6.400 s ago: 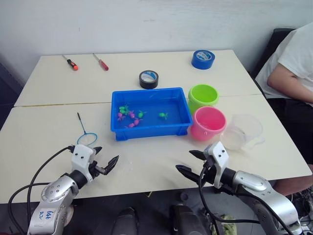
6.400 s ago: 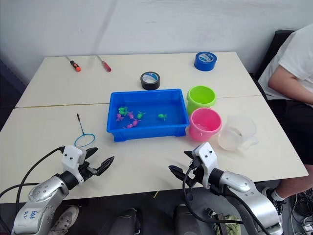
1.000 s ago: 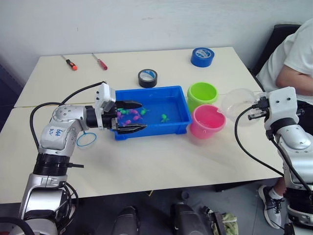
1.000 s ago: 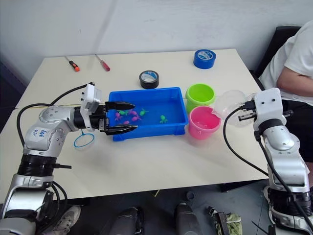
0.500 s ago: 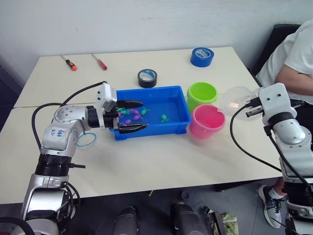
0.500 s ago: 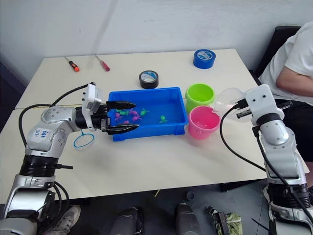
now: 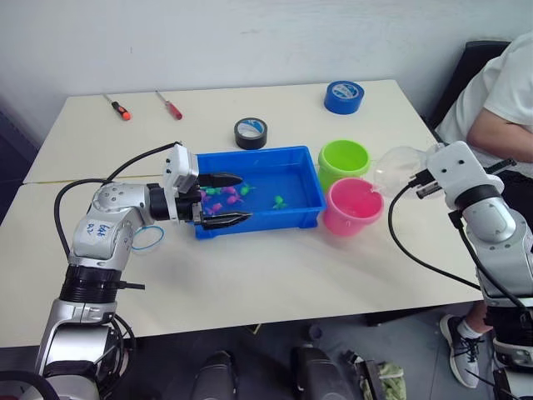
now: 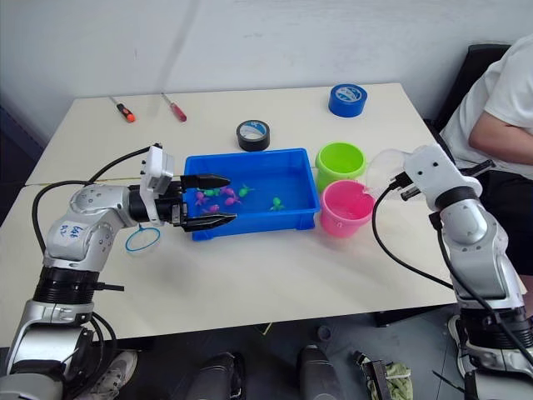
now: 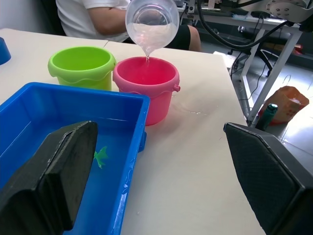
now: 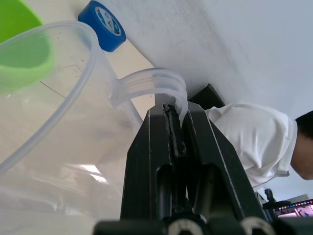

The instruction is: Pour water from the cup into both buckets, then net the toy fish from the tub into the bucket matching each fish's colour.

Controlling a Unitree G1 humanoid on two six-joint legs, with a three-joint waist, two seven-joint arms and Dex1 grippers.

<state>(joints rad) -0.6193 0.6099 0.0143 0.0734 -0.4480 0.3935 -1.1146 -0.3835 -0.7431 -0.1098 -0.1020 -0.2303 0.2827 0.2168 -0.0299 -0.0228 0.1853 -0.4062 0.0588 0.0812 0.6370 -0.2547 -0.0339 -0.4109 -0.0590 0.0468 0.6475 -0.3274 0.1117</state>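
- Two pale cream tables are pushed together, the seam between them running across the middle of the head view; a plain white wall rises behind them.
- At the right edge a person in a white top sits on a dark chair, one forearm resting near the table's corner.
- Toward the upper left of the frame lie two screwdrivers, one with an orange handle, one with a red. A black tape roll sits just behind the tub, and a blue tape roll lies toward the upper right.
- The blue tub is at centre with water in it; the pink and green toy fish float mostly at its left end, one green one apart at the middle.
- The green bucket and the pink bucket stand side by side just right of the tub.
- The right gripper is clamped on the cup's handle; the clear cup hangs tilted above the pink bucket, a thin stream of water falling from its spout.
- The left gripper hovers over the tub's left end, its fingers spread wide apart.
- A small net with a blue hoop lies on the table left of the tub, partly behind the left arm.
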